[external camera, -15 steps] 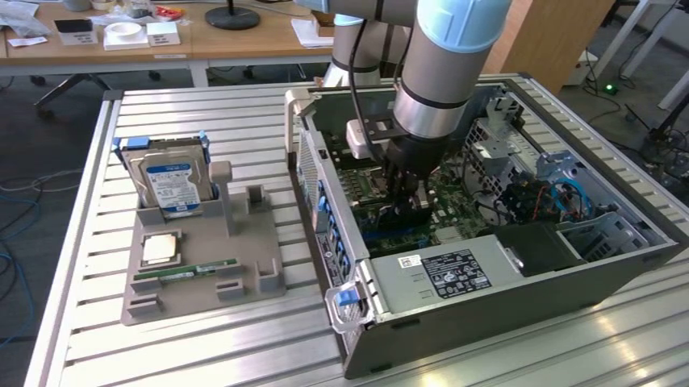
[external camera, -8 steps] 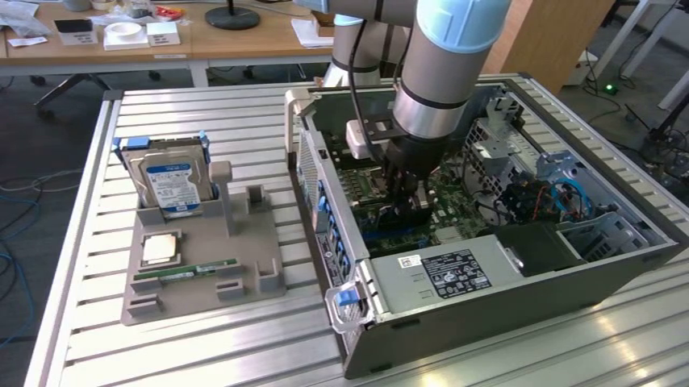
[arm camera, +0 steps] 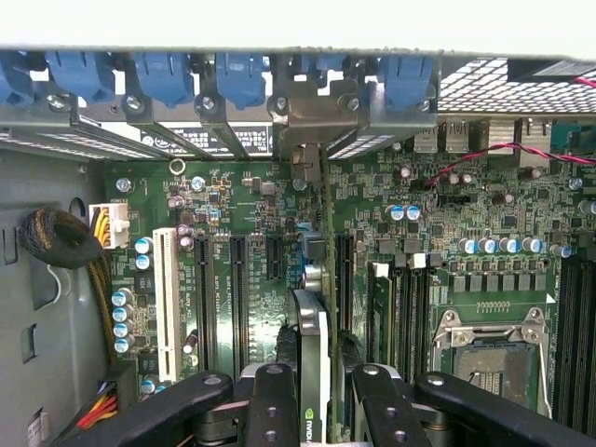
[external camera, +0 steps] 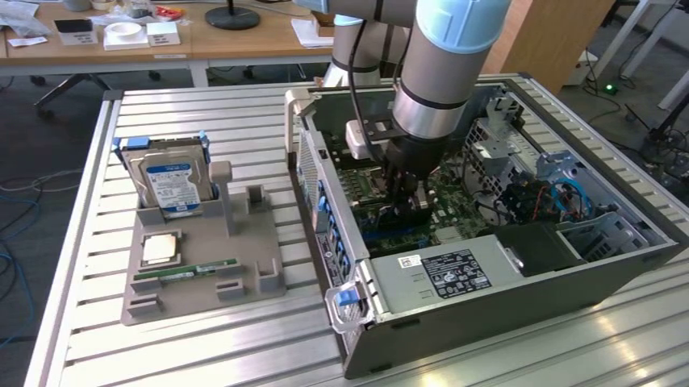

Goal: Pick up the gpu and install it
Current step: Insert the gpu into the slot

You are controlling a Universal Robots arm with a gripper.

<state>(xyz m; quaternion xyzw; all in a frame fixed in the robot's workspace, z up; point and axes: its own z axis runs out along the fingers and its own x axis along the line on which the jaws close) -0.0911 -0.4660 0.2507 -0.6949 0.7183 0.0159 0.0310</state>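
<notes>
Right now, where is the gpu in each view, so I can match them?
Exterior view: the gpu stands on edge below the arm, inside the open computer case, over the motherboard.
Wrist view: seen edge-on between the fingers, its bracket end towards the blue slot clips.
Shared landmark: the motherboard.

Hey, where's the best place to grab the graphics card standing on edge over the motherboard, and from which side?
The upper long edge, from straight above, pinching its two flat faces. The graphics card stands thin edge up, bottom edge facing the motherboard. The end effector grips it that way.
</notes>
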